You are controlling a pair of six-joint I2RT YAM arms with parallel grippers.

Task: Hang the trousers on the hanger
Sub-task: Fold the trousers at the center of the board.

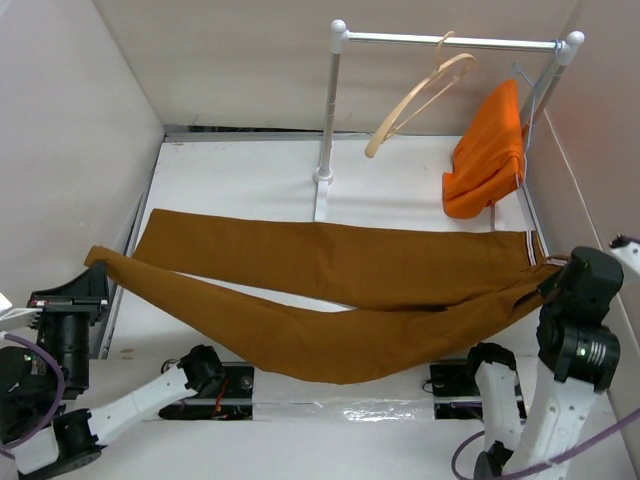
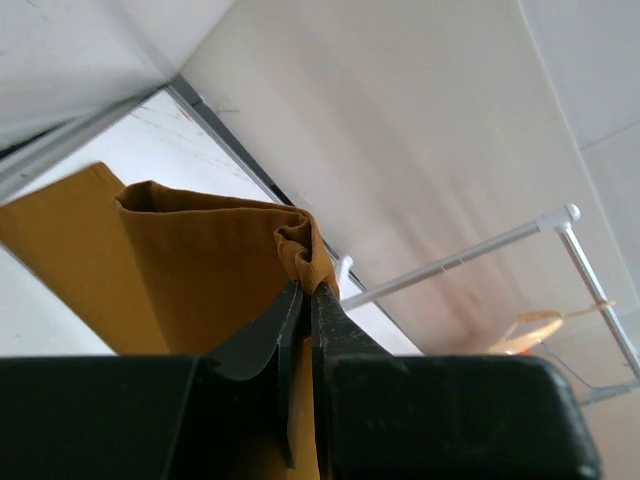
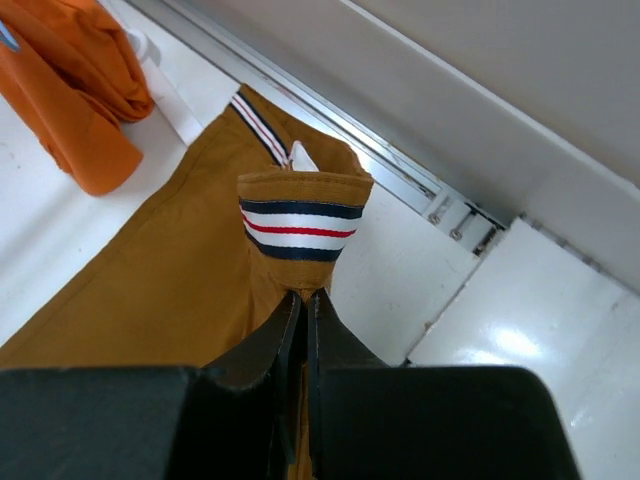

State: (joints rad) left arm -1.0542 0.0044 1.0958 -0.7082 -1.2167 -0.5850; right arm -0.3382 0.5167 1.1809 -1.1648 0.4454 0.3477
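White table (image 1: 230,190); left tool (image 2: 308,290), right tool (image 3: 303,297) grip trousers (image 1: 330,265) (stretched).

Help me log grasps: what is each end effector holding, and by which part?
Both hold the trousers: left end effector pinches a leg end, right end effector pinches the waistband edge.

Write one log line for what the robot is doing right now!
left gripper: shut on trousers leg end | right gripper: shut on waistband | hanger: on rail, bare
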